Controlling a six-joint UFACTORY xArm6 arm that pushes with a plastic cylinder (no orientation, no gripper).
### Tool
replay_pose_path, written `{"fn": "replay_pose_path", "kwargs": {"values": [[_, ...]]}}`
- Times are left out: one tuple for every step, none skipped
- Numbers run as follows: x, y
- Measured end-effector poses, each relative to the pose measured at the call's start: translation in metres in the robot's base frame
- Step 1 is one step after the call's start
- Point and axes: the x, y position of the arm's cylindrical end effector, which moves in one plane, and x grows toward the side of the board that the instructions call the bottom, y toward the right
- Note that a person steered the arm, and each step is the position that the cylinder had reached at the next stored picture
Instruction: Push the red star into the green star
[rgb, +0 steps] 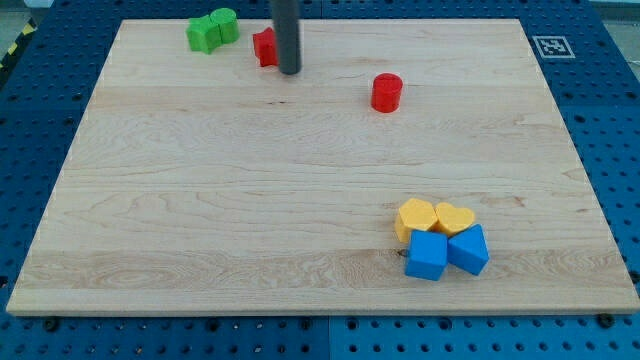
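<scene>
My tip (290, 71) is a bare rod end with no jaws to open or shut, and it rests just right of the red star (264, 47), hiding that block's right side. The green star (204, 34) lies left of it, touching a green rounded block (226, 24). A black-and-white square marker (550, 45) just off the board's top right corner carries no readable text.

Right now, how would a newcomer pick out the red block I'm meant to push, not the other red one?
Start at the wooden board's top edge, left of centre, where my tip stands. The red star touches the rod's left side, partly hidden by it, with the green blocks further left. The red cylinder stands alone to the rod's right.
</scene>
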Motion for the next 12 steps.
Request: {"fn": "replay_pose_path", "kwargs": {"values": [[-0.021, 0.010], [-0.033, -0.031], [-0.032, -0.079], [-0.032, -0.101], [-0.031, -0.087], [-0.031, -0.085], [-0.031, -0.085], [-0.063, -0.080], [-0.073, -0.084], [-0.073, -0.097], [-0.069, -0.110], [-0.062, -0.117]]}}
